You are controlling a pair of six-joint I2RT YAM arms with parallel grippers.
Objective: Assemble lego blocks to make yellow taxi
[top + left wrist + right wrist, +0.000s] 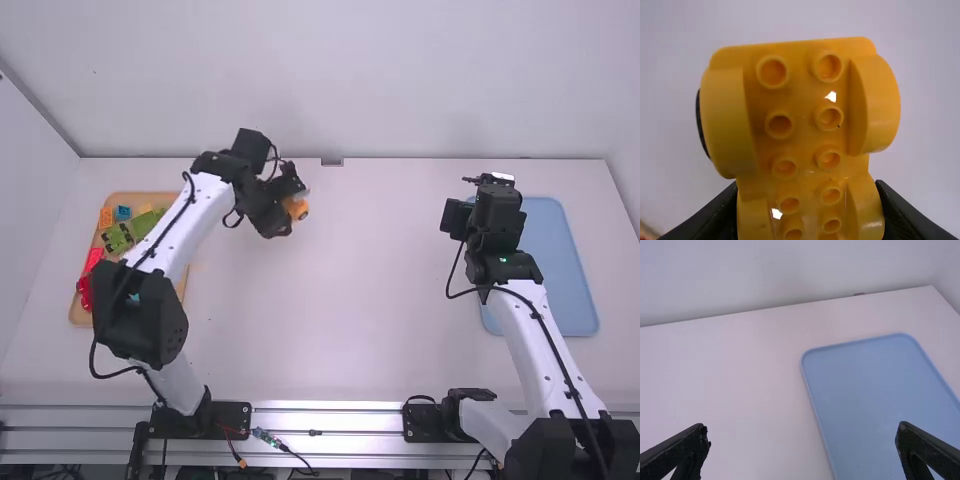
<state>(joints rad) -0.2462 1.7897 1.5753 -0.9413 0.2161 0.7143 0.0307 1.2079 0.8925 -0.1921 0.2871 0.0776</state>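
Note:
In the high view my left gripper (284, 207) is over the back of the table, left of the middle, shut on a yellow-orange car base (297, 208). In the left wrist view that car base (802, 120), with studs on its top and rounded wheel arches, sits between the fingers of my left gripper (807, 215). My right gripper (460, 210) stands by the blue tray's left edge; seen from its own wrist, the right gripper (802, 437) is open with nothing between its fingers.
A wooden tray (76, 300) at the left holds green blocks (117, 238), a blue block (122, 213), an orange block (106, 217) and red pieces (86, 288), partly under the left arm. At the right lies a blue tray (560, 270).

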